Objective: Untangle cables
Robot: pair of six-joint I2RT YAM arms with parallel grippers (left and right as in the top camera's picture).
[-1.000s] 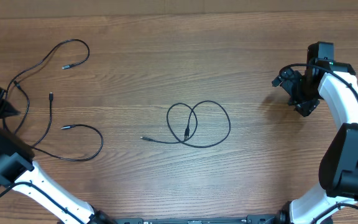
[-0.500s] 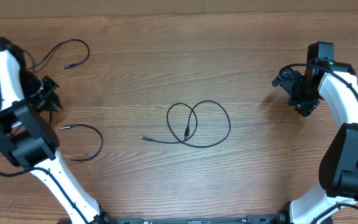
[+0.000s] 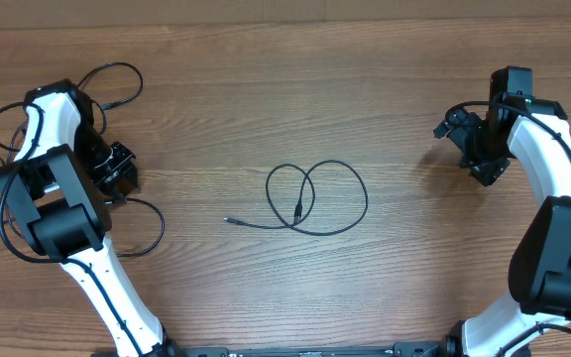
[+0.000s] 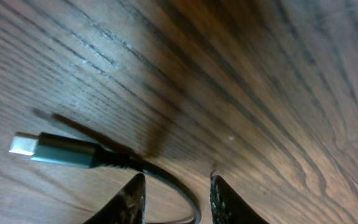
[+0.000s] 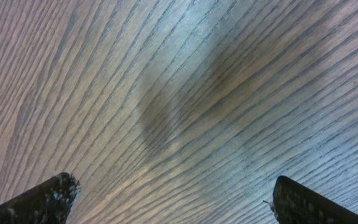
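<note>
Two fingers of the left gripper (image 4: 178, 190) stand partly apart, low over the table (image 3: 266, 99). A thin black cord (image 4: 166, 177) runs through the gap between them. That gap is plainly wider than the cord, so the fingers bracket it rather than pinch it, and I judge nothing is gripped. The cord's plug (image 4: 61, 151) lies flat ahead of the fingertips and off to the left finger's side, its pale metal tip pointing away. Resting loose like this, the cord is either being let go or lined up for a pinch; which one I cannot tell.

Other loose strands (image 3: 163, 226) curl around the left arm, some passing under it. They are the likeliest thing to snag if the fingers drag sideways.

Well apart from both sets of fingers, a looped cable (image 3: 317, 198) sits mid-table, crossing over itself, with one end trailing toward the left gripper's side.

The right gripper (image 5: 173, 199) hangs with its fingers spread as wide as they go. Only bare wood shows between and ahead of them, and no cable lies near. It seems parked, out of the way.
</note>
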